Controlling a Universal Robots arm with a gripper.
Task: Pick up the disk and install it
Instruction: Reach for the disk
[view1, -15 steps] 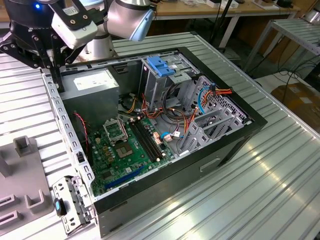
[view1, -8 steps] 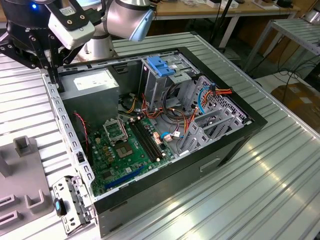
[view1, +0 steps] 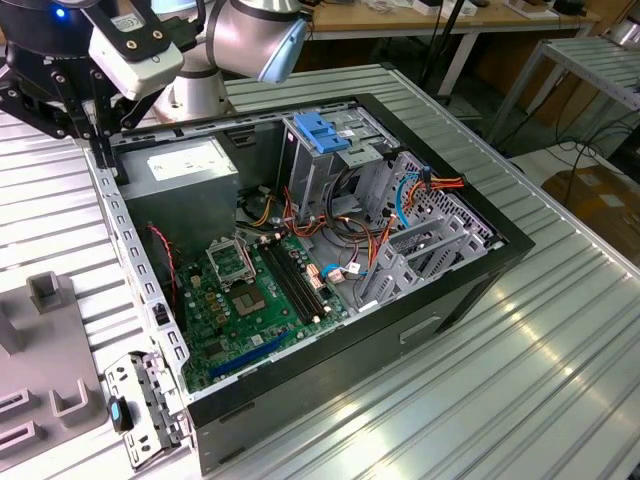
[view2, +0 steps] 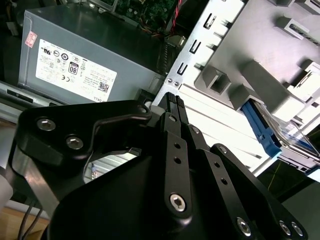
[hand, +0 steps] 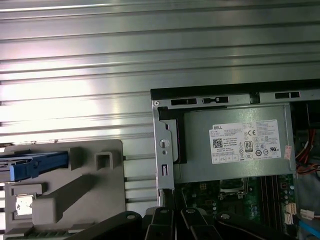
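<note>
Disk (hand: 35, 166) is recorded lying in a grey fixture (hand: 95, 190) on the ribbed metal table (hand: 150, 50), outside the open computer case (view1: 330, 385). It is cut off by the picture edge in both wrist views, so only part of it can be assessed. A blue rail (view2: 261, 131) is fitted along the visible edge. Behind that rail, in the second wrist view, a flat glossy face is noted, turned upward and catching the light. Print on that face cannot be made out.

The long axis is read from the railed edge. This edge runs toward the case wall, and its free end is pointed at the side of the case where the power supply box (view2: 75, 65) is mounted. Whether the disk sits level or slightly tilted in the fixture cannot be told.

The claw (view2: 172, 98) is found with its fingers pressed together, and nothing is held between them. It is positioned over the corner rim of the case, at the exterior view's upper left; whether the rim is touched cannot be told. The power supply box is located just to one side of the claw, inside the case. The disk is placed on the opposite side of the claw, beyond the case wall and well apart from the fingertips. Raised grey blocks of the fixture are seen between the claw and the disk. The motherboard (view1: 250, 300) is located past the power supply box, farther from the claw.
</note>
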